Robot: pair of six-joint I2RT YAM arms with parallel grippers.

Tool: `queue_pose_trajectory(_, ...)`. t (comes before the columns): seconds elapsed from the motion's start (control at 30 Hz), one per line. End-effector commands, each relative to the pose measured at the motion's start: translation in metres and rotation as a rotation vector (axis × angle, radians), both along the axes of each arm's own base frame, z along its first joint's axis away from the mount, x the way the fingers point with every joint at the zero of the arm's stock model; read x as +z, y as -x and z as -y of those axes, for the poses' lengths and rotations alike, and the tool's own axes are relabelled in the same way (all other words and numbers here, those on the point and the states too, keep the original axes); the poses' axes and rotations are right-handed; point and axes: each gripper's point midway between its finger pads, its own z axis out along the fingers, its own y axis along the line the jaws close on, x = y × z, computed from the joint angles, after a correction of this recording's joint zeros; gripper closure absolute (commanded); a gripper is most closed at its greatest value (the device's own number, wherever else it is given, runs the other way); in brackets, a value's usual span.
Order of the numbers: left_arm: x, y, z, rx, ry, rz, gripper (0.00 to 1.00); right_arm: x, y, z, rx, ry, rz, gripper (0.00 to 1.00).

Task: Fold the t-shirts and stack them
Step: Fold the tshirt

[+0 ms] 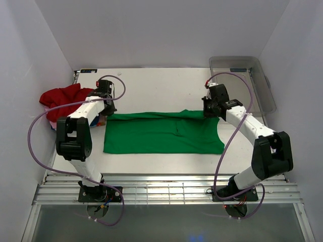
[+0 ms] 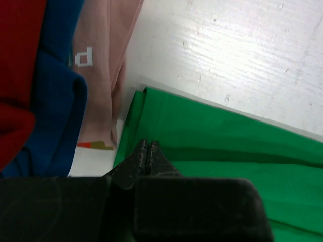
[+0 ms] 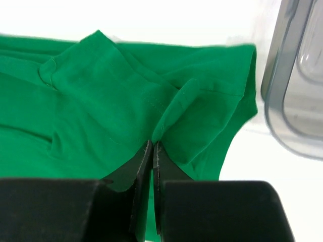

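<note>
The green t-shirt (image 1: 161,135) lies flat mid-table as a wide rectangle, with its far edge folded into a narrow strip. My left gripper (image 1: 107,109) sits at its far left corner; in the left wrist view the gripper (image 2: 148,146) is shut, tips at a raised fold of the green cloth (image 2: 227,146). My right gripper (image 1: 209,112) sits at the far right corner; in the right wrist view the gripper (image 3: 153,144) is shut on a pinched ridge of green cloth (image 3: 101,101). The red t-shirt (image 1: 63,97) is heaped at the left over the pink/white printed one (image 1: 52,124).
A clear plastic bin (image 1: 242,75) stands at the back right, close beside my right gripper, and shows in the right wrist view (image 3: 292,101). The pink shirt (image 2: 103,65) and its white print (image 2: 55,111) lie just left of my left gripper. White walls enclose the table.
</note>
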Motion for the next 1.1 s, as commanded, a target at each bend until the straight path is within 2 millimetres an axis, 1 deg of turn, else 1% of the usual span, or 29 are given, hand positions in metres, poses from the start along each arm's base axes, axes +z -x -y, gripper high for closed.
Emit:
queue_pose_trajectory(0.0,0.019,0.006,-0.002,-0.011,0.001,0.050,1.00,0.005,0.017,0.000,-0.004,-0.012,0.007,0.92)
queue_pose_trajectory(0.03,0.017,0.010,-0.001,-0.015,0.003,0.041,1.00,0.003,0.020,0.000,-0.005,-0.010,0.002,0.92)
queue_pose_trajectory(0.07,0.015,0.012,-0.001,-0.019,0.005,0.034,1.00,-0.004,0.027,0.002,-0.008,-0.006,-0.016,0.92)
queue_pose_trajectory(0.17,0.005,0.026,-0.001,-0.024,0.004,-0.017,1.00,-0.011,0.037,0.004,-0.003,0.001,-0.030,0.92)
queue_pose_trajectory(0.2,0.001,0.029,-0.002,-0.022,0.003,-0.037,1.00,-0.019,0.043,0.007,-0.007,0.010,-0.048,0.92)
queue_pose_trajectory(0.23,-0.003,0.033,-0.004,-0.013,-0.009,-0.060,0.84,-0.023,0.045,0.008,-0.010,0.020,-0.054,0.92)
queue_pose_trajectory(0.27,-0.011,0.040,-0.006,0.000,-0.015,-0.109,0.77,-0.026,0.048,0.011,-0.017,0.031,-0.063,0.91)
queue_pose_trajectory(0.3,-0.014,0.044,-0.008,0.014,-0.023,-0.132,0.70,-0.032,0.051,0.016,-0.029,0.055,-0.075,0.85)
queue_pose_trajectory(0.33,-0.016,0.048,-0.013,0.049,-0.044,-0.152,0.55,-0.034,0.053,0.018,-0.034,0.065,-0.084,0.69)
queue_pose_trajectory(0.37,-0.014,0.049,-0.015,0.063,-0.053,-0.150,0.49,-0.032,0.051,0.019,-0.041,0.070,-0.079,0.66)
queue_pose_trajectory(0.4,-0.009,0.048,-0.016,0.072,-0.059,-0.135,0.46,-0.025,0.049,0.019,-0.046,0.071,-0.067,0.61)
queue_pose_trajectory(0.43,-0.003,0.046,-0.017,0.082,-0.064,-0.115,0.44,-0.020,0.046,0.019,-0.050,0.068,-0.053,0.60)
queue_pose_trajectory(0.53,0.028,0.033,-0.018,0.115,-0.052,-0.008,0.43,0.006,0.031,0.012,-0.041,0.034,0.033,0.58)
queue_pose_trajectory(0.57,0.035,0.027,-0.018,0.120,-0.046,0.021,0.45,0.012,0.026,0.009,-0.036,0.022,0.054,0.57)
queue_pose_trajectory(0.6,0.041,0.023,-0.016,0.123,-0.035,0.046,0.48,0.012,0.022,0.005,-0.026,0.011,0.059,0.57)
queue_pose_trajectory(0.63,0.047,0.017,-0.014,0.120,-0.028,0.065,0.52,0.018,0.014,0.001,-0.022,0.000,0.079,0.57)
queue_pose_trajectory(0.67,0.047,0.013,-0.012,0.118,-0.020,0.073,0.63,0.017,0.009,-0.002,-0.018,-0.004,0.074,0.57)
queue_pose_trajectory(0.7,0.041,0.010,-0.010,0.119,-0.015,0.059,0.69,0.007,0.006,-0.008,-0.001,-0.010,0.037,0.57)
queue_pose_trajectory(0.73,0.043,0.004,-0.007,0.115,-0.007,0.065,0.76,0.014,-0.004,-0.015,0.003,-0.033,0.047,0.57)
queue_pose_trajectory(0.77,0.040,0.001,-0.003,0.108,0.008,0.059,0.88,0.012,-0.008,-0.020,0.011,-0.046,0.039,0.57)
queue_pose_trajectory(0.8,0.037,-0.001,-0.001,0.105,0.016,0.053,0.93,0.001,-0.013,-0.027,0.025,-0.056,0.004,0.57)
queue_pose_trajectory(0.83,0.030,-0.004,0.002,0.107,0.023,0.037,0.99,-0.001,-0.018,-0.031,0.031,-0.068,0.003,0.57)
queue_pose_trajectory(0.87,0.030,-0.008,0.005,0.104,0.029,0.040,1.00,0.006,-0.030,-0.037,0.032,-0.086,0.027,0.57)
queue_pose_trajectory(0.9,0.028,-0.010,0.008,0.102,0.039,0.037,1.00,-0.004,-0.035,-0.042,0.039,-0.089,0.003,0.57)
queue_pose_trajectory(0.93,0.025,-0.014,0.010,0.101,0.044,0.032,1.00,-0.004,-0.042,-0.046,0.045,-0.095,0.005,0.57)
queue_pose_trajectory(0.97,0.024,-0.017,0.011,0.100,0.050,0.032,1.00,0.003,-0.054,-0.050,0.045,-0.103,0.025,0.57)
queue_pose_trajectory(1.0,0.023,-0.019,0.014,0.095,0.056,0.029,1.00,-0.011,-0.057,-0.057,0.062,-0.111,-0.012,0.57)
queue_pose_trajectory(1.03,0.017,-0.021,0.016,0.094,0.059,0.017,1.00,-0.012,-0.062,-0.060,0.068,-0.119,-0.021,0.57)
queue_pose_trajectory(1.07,0.019,-0.025,0.018,0.091,0.063,0.024,1.00,-0.029,-0.063,-0.062,0.068,-0.107,-0.070,0.57)
